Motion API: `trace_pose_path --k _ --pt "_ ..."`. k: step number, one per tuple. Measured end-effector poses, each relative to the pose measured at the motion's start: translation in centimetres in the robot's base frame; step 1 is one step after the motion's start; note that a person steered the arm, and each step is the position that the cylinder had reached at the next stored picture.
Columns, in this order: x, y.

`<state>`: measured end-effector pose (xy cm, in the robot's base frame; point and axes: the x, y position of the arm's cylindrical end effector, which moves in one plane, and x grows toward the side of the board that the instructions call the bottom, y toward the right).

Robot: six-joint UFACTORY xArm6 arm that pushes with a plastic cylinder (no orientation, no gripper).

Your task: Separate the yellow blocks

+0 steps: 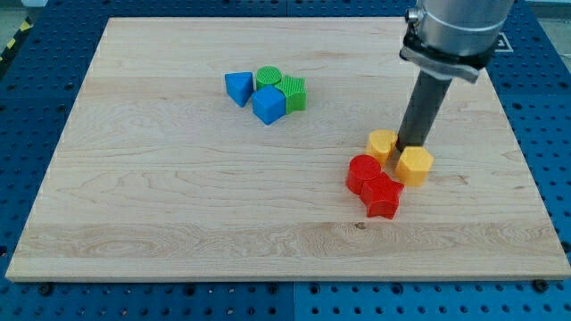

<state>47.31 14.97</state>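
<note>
So the two yellow blocks sit in the right half of the frame, a bit below the middle: the left yellow block (382, 143) is a small rounded chunk, shape hard to call, and the right yellow block (415, 165) looks like a hexagon-ish prism, slightly lower and further right. They're just beside each other with a narrow gap, and my tip (412, 145) is planted right in that gap, at its upper end, seemingly touching both. There's no claw here to be released or clenched, just the dark rod hanging off the grey arm (455, 31) in the upper right corner. Right below the left yellow one is a red round block (363, 172), touching or nearly so, and a red star-shaped block (383, 196) pressed against its lower right. Well apart, up in the upper left-centre, there's a tight cluster: a blue triangle block (237, 87), a blue cube-ish block (268, 105), a green cylinder (268, 78) and a green ridged block (293, 92). Everything's on the wooden board (178, 205).
</note>
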Motion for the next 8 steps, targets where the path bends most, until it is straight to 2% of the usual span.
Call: trace_pose_path --k 1,2,4,8 --pt "2.9 0.0" --pt "3.9 0.0" --pt "-0.1 2.1" --pt "-5.1 -6.3"
